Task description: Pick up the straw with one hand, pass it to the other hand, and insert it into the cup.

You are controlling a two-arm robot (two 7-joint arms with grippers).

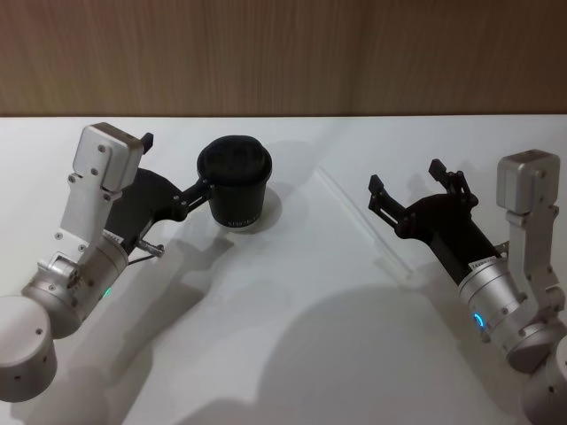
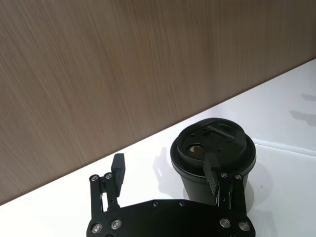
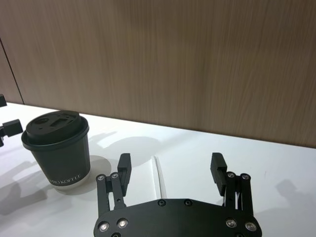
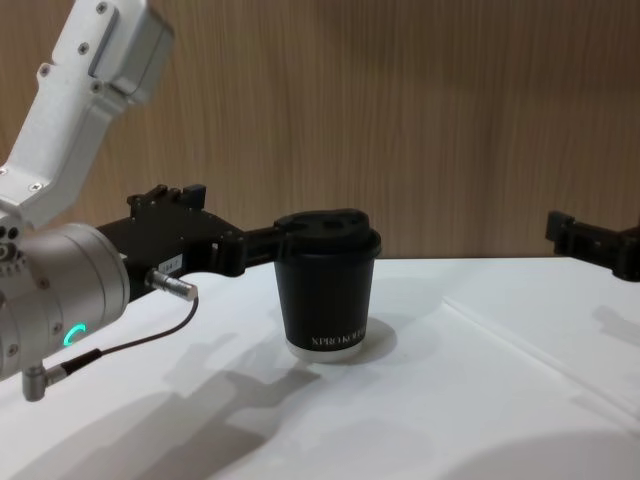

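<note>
The black lidded cup stands upright on the white table, left of centre. My left gripper is open beside it, and one fingertip rests at the cup's near side while the other stands free. The thin white straw lies flat on the table to the right of the cup. My right gripper hovers open just over the straw, which shows between its fingers, and holds nothing. From the side, the cup shows white lettering near its base, with the left gripper level with its lid.
A wooden wall runs along the far edge of the table. Bare white surface stretches in front of the cup and between the two arms. A thin cable hangs from the left wrist.
</note>
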